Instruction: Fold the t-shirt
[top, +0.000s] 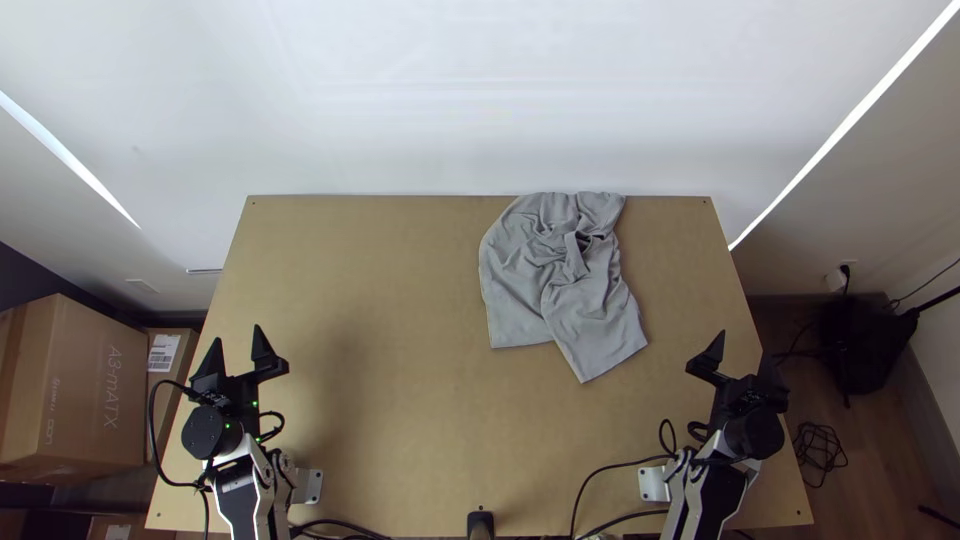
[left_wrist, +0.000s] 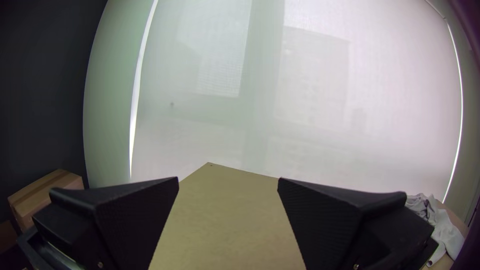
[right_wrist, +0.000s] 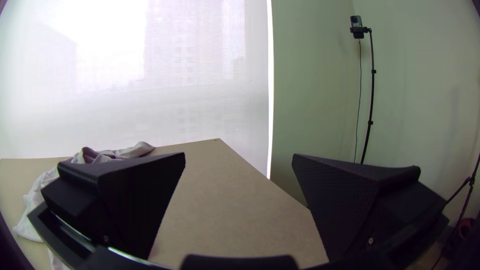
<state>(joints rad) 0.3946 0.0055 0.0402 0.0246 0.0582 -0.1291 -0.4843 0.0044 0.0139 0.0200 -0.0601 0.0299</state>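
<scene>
In the top view a grey t-shirt (top: 560, 280) lies bunched and wrinkled at the table's far edge, right of the middle. My left gripper (top: 238, 336) stands open over the table's left side, well away from the cloth. Over the right side my right gripper (top: 745, 345) is also open, apart from the shirt. In the left wrist view, nothing is between the fingers of the left gripper (left_wrist: 228, 181), and part of the shirt (left_wrist: 440, 227) shows. The right wrist view has the right gripper (right_wrist: 239, 156) with its fingers wide apart and the shirt (right_wrist: 37, 192) beyond one finger.
The wooden table (top: 390, 300) has bare surface left of the shirt and in front of it. Black cables (top: 590, 480) curve by the right arm's base. Cardboard boxes (top: 80, 390) stand beside the table at the left. A small black device (top: 481, 522) sits at the near edge.
</scene>
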